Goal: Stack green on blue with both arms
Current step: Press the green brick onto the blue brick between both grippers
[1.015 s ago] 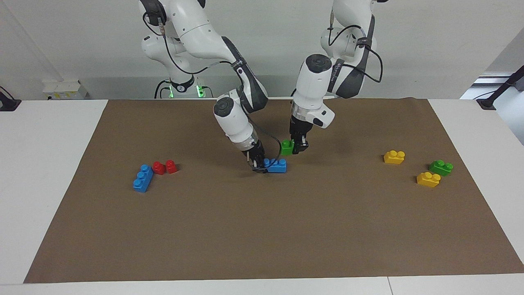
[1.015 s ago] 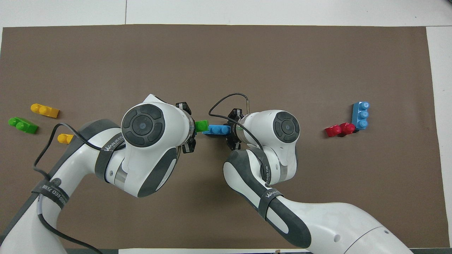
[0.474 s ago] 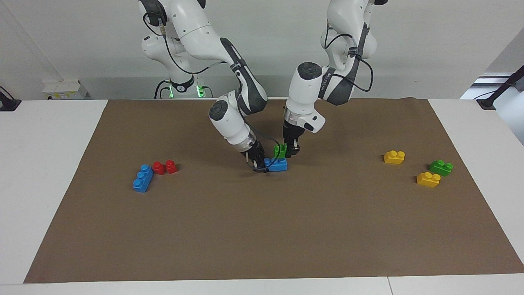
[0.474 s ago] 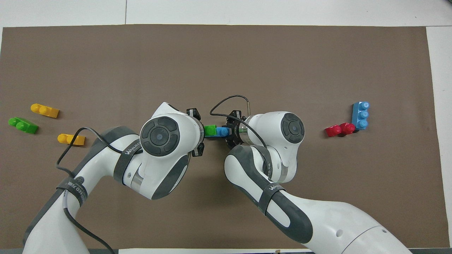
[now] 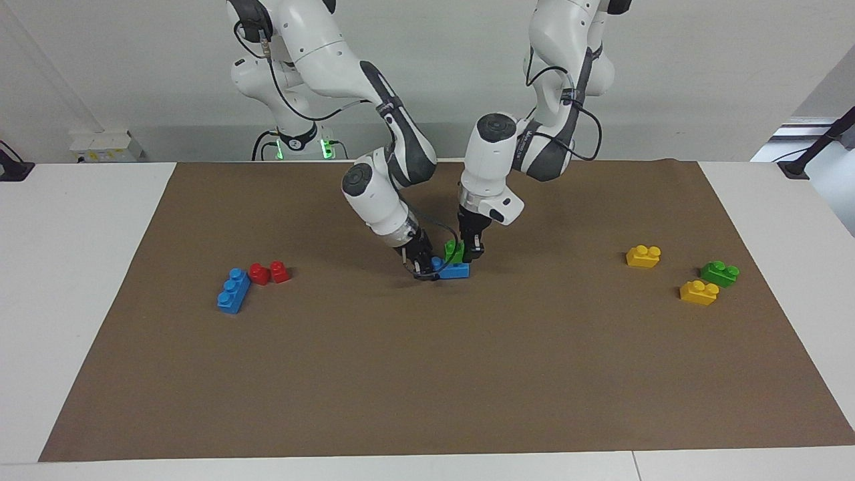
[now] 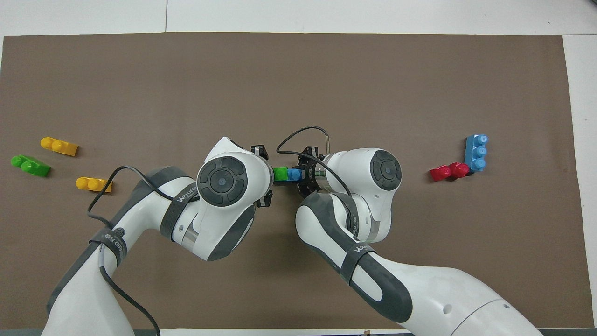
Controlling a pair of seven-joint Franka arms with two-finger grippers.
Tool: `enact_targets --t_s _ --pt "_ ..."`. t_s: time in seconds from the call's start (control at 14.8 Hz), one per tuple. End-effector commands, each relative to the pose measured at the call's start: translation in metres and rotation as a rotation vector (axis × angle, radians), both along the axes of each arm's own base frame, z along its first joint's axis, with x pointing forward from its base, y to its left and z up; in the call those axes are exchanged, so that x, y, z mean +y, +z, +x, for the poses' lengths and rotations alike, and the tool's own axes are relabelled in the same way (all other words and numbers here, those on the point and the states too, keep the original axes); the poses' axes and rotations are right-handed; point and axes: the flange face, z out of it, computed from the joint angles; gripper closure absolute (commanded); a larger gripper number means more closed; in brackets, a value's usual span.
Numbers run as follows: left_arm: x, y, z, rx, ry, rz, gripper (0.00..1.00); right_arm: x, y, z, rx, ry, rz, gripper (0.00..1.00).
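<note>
Left gripper [image 5: 471, 254] clamped on green brick [image 5: 454, 250], brick being lowered toward blue brick [image 5: 455, 270] mid-mat, at the end toward the left arm. Right gripper [image 5: 420, 265] closed on the blue brick's opposite end, pinning it to the brown mat [image 5: 427, 374]. Placement not yet made; full seating of studs not confirmable from either view. Remaining: press home, release both grips, withdraw. Spare green brick [image 5: 719, 272] and spare blue brick [image 5: 233, 290] untouched at opposite ends of the mat.
</note>
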Motion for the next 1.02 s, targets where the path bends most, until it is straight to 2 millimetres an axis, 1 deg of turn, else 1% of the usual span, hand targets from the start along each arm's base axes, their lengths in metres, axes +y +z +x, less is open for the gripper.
enact_targets --t_s 0.0,0.27,0.41,0.47,0.54,0.61,0.95 --pt "-0.004 -0.009 -0.006 -0.011 0.000 0.019 1.00 -0.003 -0.014 -0.012 -0.009 0.000 -0.010 0.95" --pt "-0.007 -0.010 -0.008 -0.010 0.007 0.019 1.00 -0.004 -0.015 -0.014 -0.007 0.000 -0.012 0.95" --pt "-0.012 -0.011 -0.013 -0.025 0.008 0.040 1.00 -0.004 -0.015 -0.014 -0.007 0.000 -0.012 0.95" --pt "-0.013 -0.015 -0.013 -0.030 0.014 0.053 1.00 -0.004 -0.015 -0.014 -0.007 0.000 -0.012 0.94" --pt "-0.016 -0.016 -0.016 -0.034 0.008 0.061 1.00 -0.004 -0.015 -0.014 -0.007 0.000 -0.012 0.91" --pt "-0.019 -0.017 -0.018 -0.033 0.006 0.064 1.00 -0.004 -0.015 -0.014 -0.007 0.000 -0.012 0.91" --pt "-0.024 -0.018 -0.024 -0.052 -0.041 0.102 0.99 -0.004 -0.015 -0.014 -0.006 -0.002 -0.012 0.91"
